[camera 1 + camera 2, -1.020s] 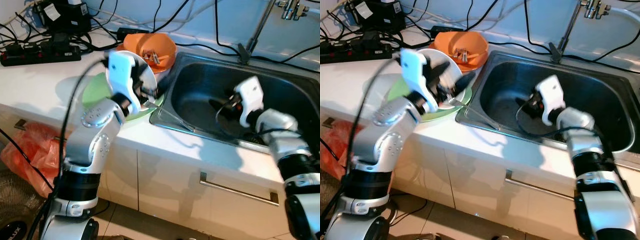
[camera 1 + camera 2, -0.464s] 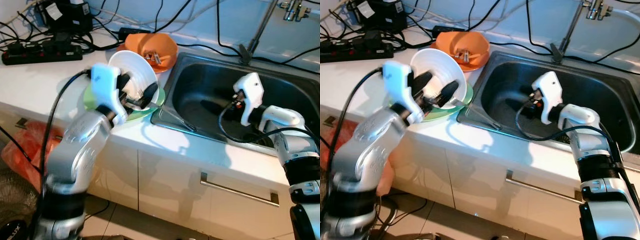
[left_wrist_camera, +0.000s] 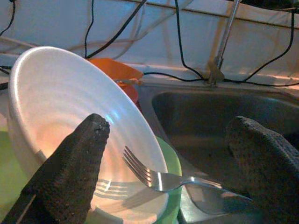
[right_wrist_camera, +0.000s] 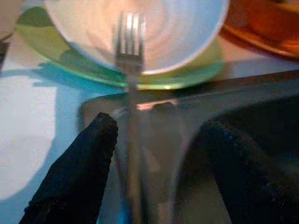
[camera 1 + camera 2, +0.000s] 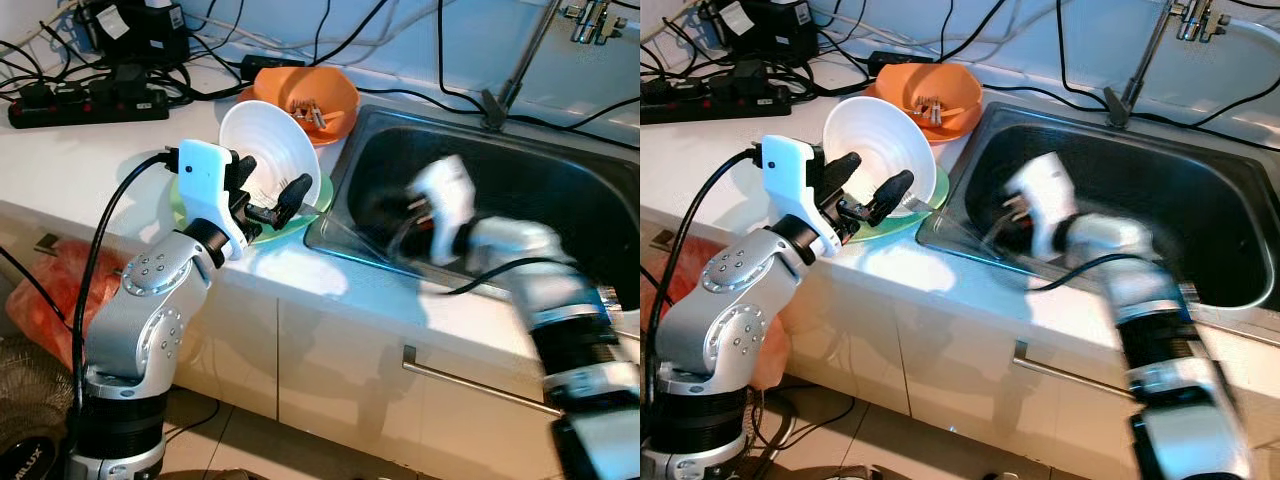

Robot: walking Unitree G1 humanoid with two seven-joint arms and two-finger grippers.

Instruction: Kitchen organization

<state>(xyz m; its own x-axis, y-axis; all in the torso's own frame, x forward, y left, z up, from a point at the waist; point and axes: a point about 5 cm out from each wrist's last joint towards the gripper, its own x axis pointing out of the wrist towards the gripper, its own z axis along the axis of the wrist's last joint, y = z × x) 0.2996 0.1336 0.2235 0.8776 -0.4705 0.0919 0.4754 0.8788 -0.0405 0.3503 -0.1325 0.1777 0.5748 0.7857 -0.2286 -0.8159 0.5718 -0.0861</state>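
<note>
My right gripper (image 4: pixel 154 154), fingers spread, faces the fork (image 4: pixel 128 56) end-on: handle toward me over the sink (image 5: pixel 520 190) edge, tines resting against the tilted white bowl (image 4: pixel 154 28) straight ahead.

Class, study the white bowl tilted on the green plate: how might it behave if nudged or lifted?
The white bowl leans on its side on the green plate, so a nudge would probably rock or roll it. It looks glazed, likely slippery and breakable. The fork resting in it could slide out.
</note>
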